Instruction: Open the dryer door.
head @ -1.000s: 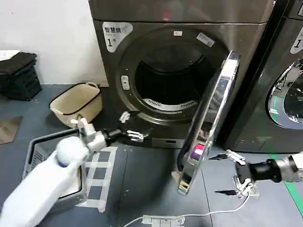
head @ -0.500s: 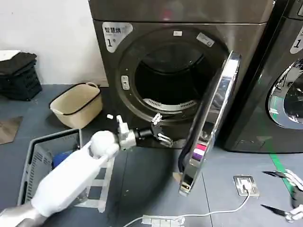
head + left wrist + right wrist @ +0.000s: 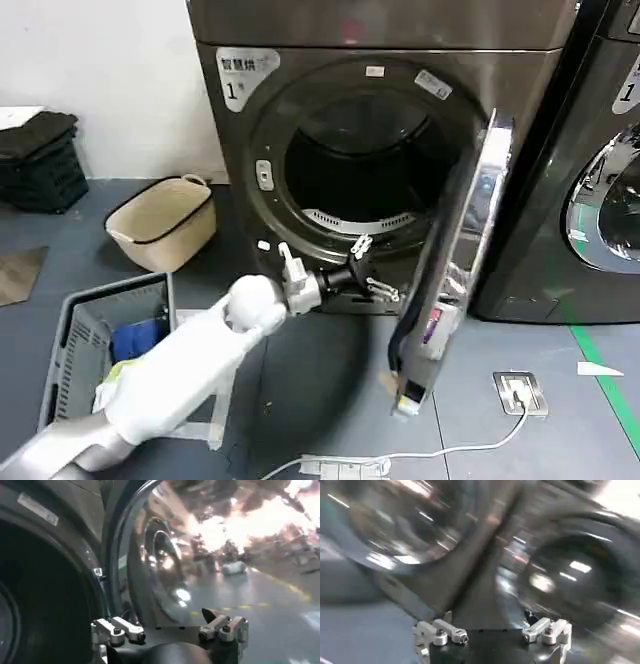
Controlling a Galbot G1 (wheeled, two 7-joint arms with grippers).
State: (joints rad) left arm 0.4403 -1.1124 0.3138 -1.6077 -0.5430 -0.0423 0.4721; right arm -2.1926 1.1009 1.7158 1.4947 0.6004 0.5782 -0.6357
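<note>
The left gripper (image 3: 372,268) hung with its fingers apart and empty below the drum mouth, near the dryer door (image 3: 455,255), which stood swung wide to the right. The dryer (image 3: 235,150) wore a white corner label (image 3: 243,75) reading "1" under Chinese characters.

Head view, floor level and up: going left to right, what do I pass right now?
Black crate → grey basket → beige tub → left gripper, open at the drum mouth → dryer door, swung open edge-on → floor socket → second machine's chrome door.
</note>
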